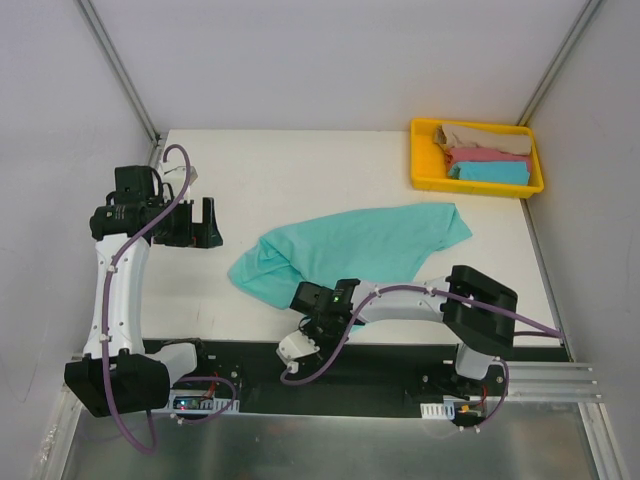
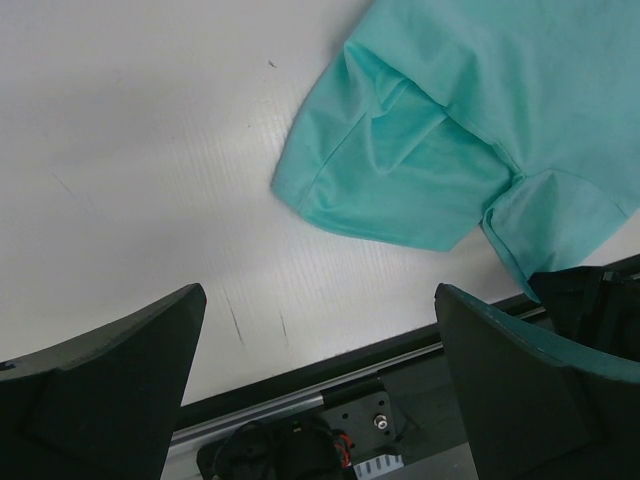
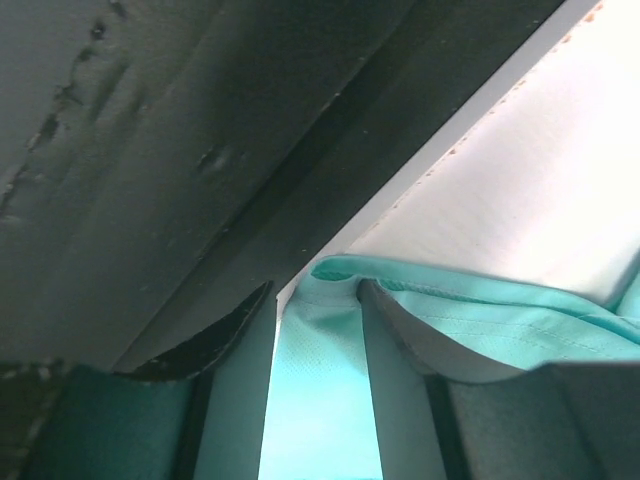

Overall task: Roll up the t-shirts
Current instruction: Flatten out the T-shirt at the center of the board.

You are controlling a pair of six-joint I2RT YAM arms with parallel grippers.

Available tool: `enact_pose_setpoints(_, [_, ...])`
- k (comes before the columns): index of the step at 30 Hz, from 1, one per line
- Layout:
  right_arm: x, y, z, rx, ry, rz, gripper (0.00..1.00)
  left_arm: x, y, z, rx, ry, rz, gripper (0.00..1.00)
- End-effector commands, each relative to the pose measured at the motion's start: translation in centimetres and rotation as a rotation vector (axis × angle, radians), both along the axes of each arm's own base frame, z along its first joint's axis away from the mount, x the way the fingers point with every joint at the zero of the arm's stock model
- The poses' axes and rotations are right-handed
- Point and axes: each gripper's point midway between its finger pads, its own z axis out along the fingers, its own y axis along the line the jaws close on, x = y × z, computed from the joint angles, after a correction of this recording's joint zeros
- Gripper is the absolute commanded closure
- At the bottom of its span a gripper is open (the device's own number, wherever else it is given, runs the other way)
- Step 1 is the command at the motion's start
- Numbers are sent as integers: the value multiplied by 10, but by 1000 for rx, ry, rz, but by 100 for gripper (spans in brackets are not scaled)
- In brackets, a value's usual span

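Note:
A teal t-shirt (image 1: 360,245) lies spread and rumpled across the middle of the white table, one sleeve toward the left. It also shows in the left wrist view (image 2: 450,120). My right gripper (image 1: 325,318) is at the shirt's near edge, by the table's front edge. In the right wrist view the gripper (image 3: 318,290) is closing its jaws on a strip of the teal cloth (image 3: 320,380), with the hem draped over one fingertip. My left gripper (image 1: 197,222) is open and empty above bare table left of the shirt; its wrist view (image 2: 318,300) shows wide-apart fingers.
A yellow tray (image 1: 425,180) at the back right holds folded tan (image 1: 485,137), pink (image 1: 487,156) and sky-blue (image 1: 490,172) t-shirts. A black base rail (image 1: 380,365) runs along the table's near edge. Walls close in the left, back and right sides.

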Motion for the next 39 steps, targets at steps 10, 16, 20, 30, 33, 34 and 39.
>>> enact_pose_setpoints(10, [29, 16, 40, 87, -137, -136, 99, 4, -4, 9, -32, -13, -21, 1])
enact_pose_setpoints(16, [80, 6, 156, 237, -130, -554, 99, 9, -8, 4, -39, -22, -82, 1])
enact_pose_setpoints(20, [159, -35, 228, 380, -170, -1088, 99, 4, -8, -12, -9, -18, -168, 4])
enact_pose_setpoints(30, [270, -135, 276, 497, -188, -1469, 99, -11, -20, -68, -24, 114, -312, 13])
enact_pose_setpoints(33, [287, -140, 275, 507, -165, -1507, 99, -2, -17, -86, 1, 199, -297, 19])
enact_pose_setpoints(34, [290, -141, 275, 512, -164, -1514, 99, 0, -19, -98, -13, 255, -300, 28])
enact_pose_setpoints(39, [296, -141, 268, 510, -123, -1535, 99, 11, -23, -124, -41, 353, -347, 43])
